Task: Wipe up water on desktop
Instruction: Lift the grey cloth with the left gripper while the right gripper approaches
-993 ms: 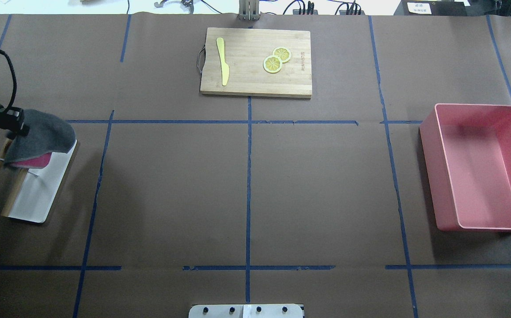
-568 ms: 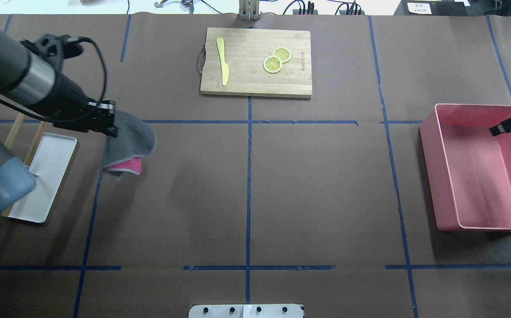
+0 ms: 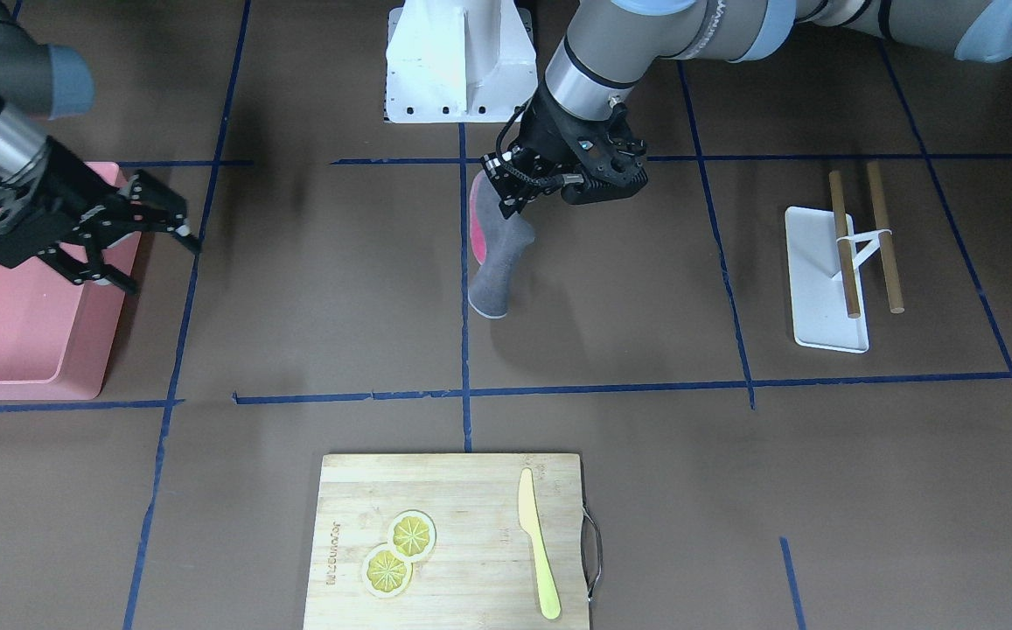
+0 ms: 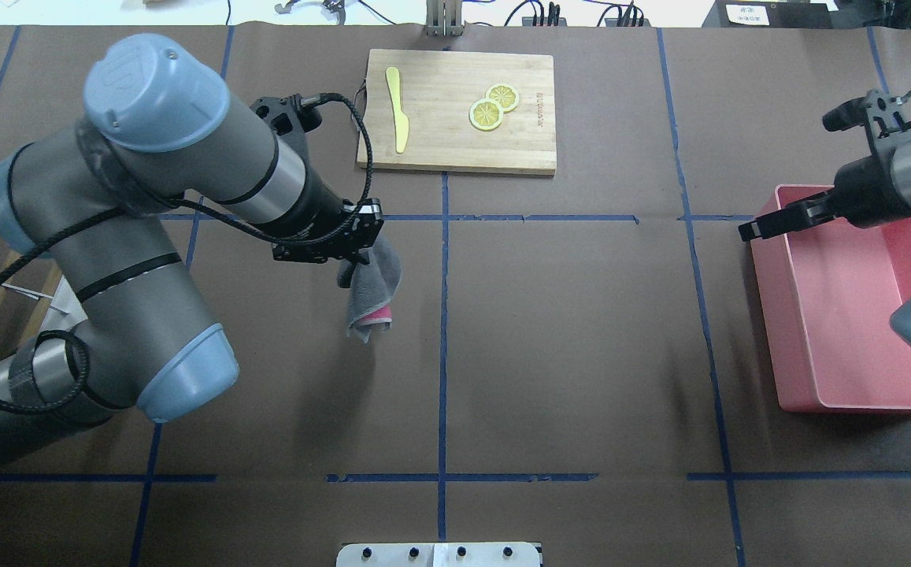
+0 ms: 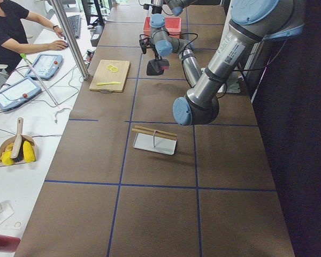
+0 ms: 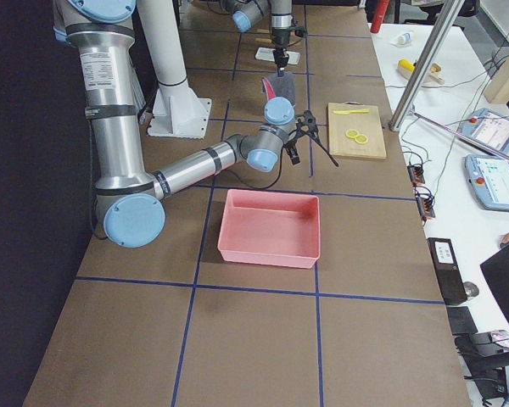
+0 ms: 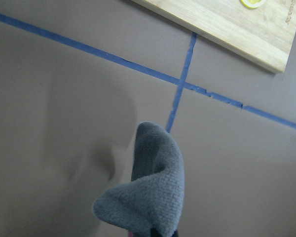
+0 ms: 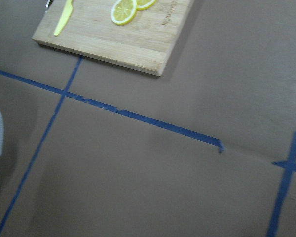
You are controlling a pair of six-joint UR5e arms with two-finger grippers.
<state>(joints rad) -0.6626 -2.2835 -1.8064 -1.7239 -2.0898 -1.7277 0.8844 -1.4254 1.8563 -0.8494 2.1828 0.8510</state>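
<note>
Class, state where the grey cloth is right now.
In the overhead view, the grey cloth hangs from the left gripper just left of the central tape line, below the cutting board.

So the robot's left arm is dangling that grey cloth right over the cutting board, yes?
Not quite. The left arm does dangle the grey cloth, but over the bare desktop, short of the cutting board, not above it. The overhead exterior view shows it.

Bamboo cutting board [image 3: 471, 490] with two lemon slices [image 3: 399, 551] and yellow knife [image 3: 539, 560]; pink bin [image 3: 24, 350] beside the fingers [image 3: 169, 219] of the right gripper [image 3: 160, 262]; white tray [image 3: 820, 293] with two wooden sticks [image 3: 884, 241].
</note>
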